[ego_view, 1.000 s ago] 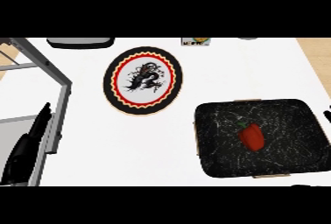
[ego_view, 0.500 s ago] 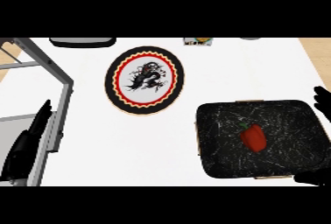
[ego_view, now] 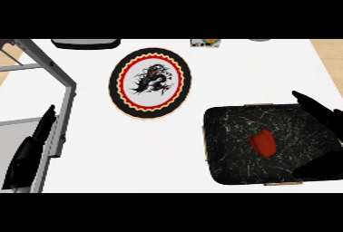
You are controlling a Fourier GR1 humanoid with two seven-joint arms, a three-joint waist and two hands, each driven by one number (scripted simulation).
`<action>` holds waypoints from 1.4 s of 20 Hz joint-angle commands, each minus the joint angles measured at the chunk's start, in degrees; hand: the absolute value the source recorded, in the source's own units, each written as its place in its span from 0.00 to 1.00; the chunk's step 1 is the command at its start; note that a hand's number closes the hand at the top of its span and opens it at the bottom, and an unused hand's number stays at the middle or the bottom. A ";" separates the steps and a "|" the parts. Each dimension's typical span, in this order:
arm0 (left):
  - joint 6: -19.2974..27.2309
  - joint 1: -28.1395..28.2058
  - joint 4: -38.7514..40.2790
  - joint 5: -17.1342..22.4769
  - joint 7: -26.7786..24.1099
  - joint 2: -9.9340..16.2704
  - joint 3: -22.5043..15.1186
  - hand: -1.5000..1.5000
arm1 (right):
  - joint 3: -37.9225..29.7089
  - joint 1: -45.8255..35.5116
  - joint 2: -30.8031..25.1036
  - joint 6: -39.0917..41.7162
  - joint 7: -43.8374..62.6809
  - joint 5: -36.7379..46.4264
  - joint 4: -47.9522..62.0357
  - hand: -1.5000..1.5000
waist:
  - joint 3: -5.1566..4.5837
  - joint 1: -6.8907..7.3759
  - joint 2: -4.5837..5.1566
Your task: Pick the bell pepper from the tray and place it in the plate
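Right hand arriving at the tray

Your right hand point(ego_view: 320, 136) has advanced over the tray's point(ego_view: 224, 170) right side, spread wide, beside the bell pepper point(ego_view: 264, 142); grasp next.

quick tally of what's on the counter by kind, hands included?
Red bell pepper: 1
Black marbled square tray: 1
Round plate with a black dragon and red-and-black rim: 1
Black robot hands: 2, left hand, right hand
Total: 5, plus other things at the edges
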 commanded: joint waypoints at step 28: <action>-7.43 3.31 -2.50 -10.55 0.15 -9.78 9.51 0.50 | 1.88 -7.51 17.26 10.05 -12.21 23.94 23.13 0.00 | 0.01 -0.38 -0.14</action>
